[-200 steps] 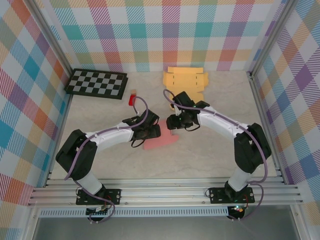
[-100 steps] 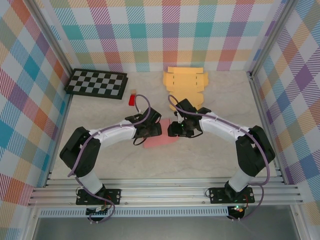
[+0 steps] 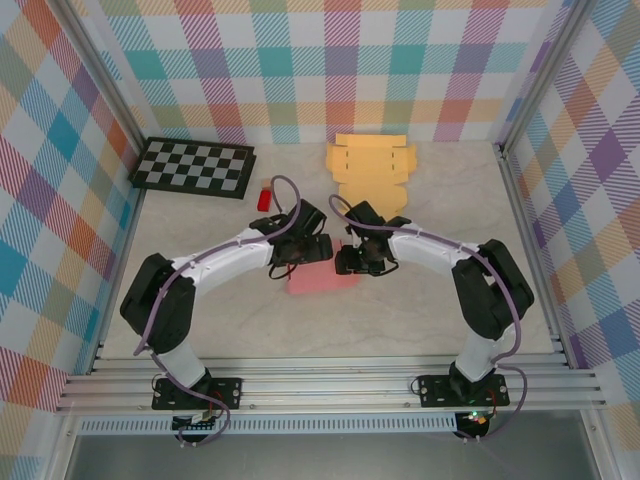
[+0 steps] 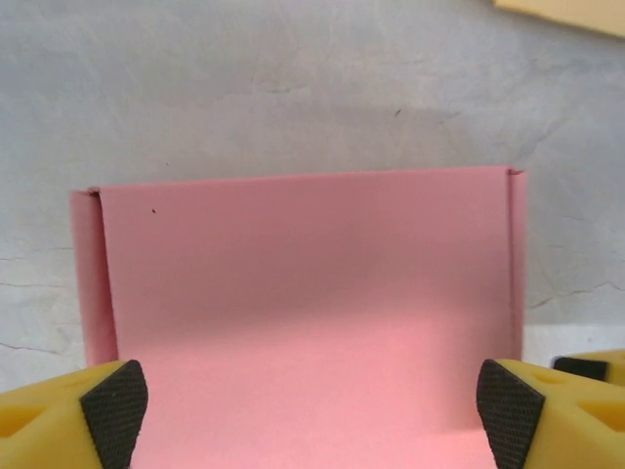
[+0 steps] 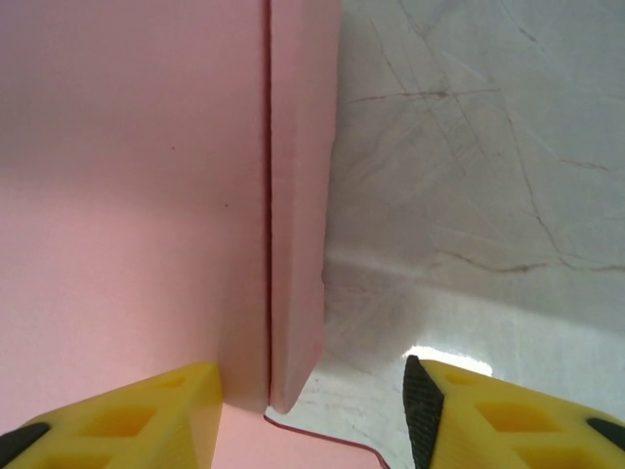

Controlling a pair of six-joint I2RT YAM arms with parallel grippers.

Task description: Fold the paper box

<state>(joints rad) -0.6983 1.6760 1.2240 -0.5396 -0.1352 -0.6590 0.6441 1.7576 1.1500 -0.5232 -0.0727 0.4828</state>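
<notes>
Box (image 3: 322, 277) sits mid-surface (image 3: 430, 310), between my two arms. Left fingers (image 4: 115, 410) are spread wide, one off each side of the pink panel (image 4: 312, 283), touching nothing. Right fingers (image 5: 430, 405) stand apart too, straddling the narrow side flap (image 5: 298, 195) — not pinching it. To fold this cleanly I'd close the right squarely on that flap near its crease and brace the panel with the left — slowly, or I reckon the paper buckles.
</notes>
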